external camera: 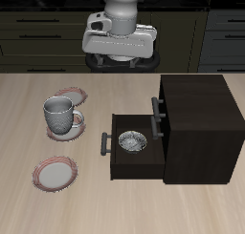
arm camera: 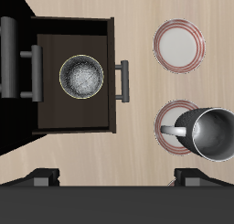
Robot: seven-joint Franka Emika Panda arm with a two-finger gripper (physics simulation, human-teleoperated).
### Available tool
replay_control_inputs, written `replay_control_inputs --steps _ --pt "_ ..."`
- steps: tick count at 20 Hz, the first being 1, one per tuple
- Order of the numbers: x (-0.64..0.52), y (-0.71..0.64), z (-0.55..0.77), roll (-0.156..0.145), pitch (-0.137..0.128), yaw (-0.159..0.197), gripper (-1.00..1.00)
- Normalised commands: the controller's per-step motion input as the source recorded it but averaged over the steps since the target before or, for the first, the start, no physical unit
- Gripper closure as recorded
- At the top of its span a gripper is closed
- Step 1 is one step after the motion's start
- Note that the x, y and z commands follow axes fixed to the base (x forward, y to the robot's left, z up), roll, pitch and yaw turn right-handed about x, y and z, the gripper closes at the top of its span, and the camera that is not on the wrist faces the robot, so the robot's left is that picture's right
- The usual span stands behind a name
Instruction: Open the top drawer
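The dark brown cabinet [external camera: 201, 123] stands on the table with its front turned toward the mug. The top drawer is shut; its grey bar handle [external camera: 158, 106] shows in the wrist view too [arm camera: 7, 54]. A second shut handle [external camera: 153, 126] sits just below it. The lowest drawer [external camera: 134, 163] is pulled out and holds a metal bowl [external camera: 131, 142], also in the wrist view [arm camera: 82, 78]. My gripper [external camera: 120, 64] hangs high near the table's back, apart from the cabinet and empty. Its fingertips [arm camera: 44, 177] stand wide apart.
A grey mug [external camera: 60, 116] stands on a red-rimmed plate [external camera: 71, 93] beside the open drawer. A second red-rimmed plate [external camera: 55, 173] lies nearer the table's front edge. The open drawer's handle [external camera: 102, 142] juts toward them.
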Motion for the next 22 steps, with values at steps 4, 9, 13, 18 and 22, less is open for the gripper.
replay_control_inputs --steps 4,9,13,18,22 --pt "0.34 -0.07 0.02 -0.011 -0.019 0.009 -1.0" --pt "0.28 0.02 -0.05 0.017 0.005 -0.026 -1.0" --pt "0.26 -0.01 -0.11 0.002 0.006 0.003 -1.0" --pt "0.14 0.13 -0.15 0.08 0.019 -0.002 -1.0" --pt "0.09 0.13 -0.13 0.062 0.01 -0.007 -1.0"
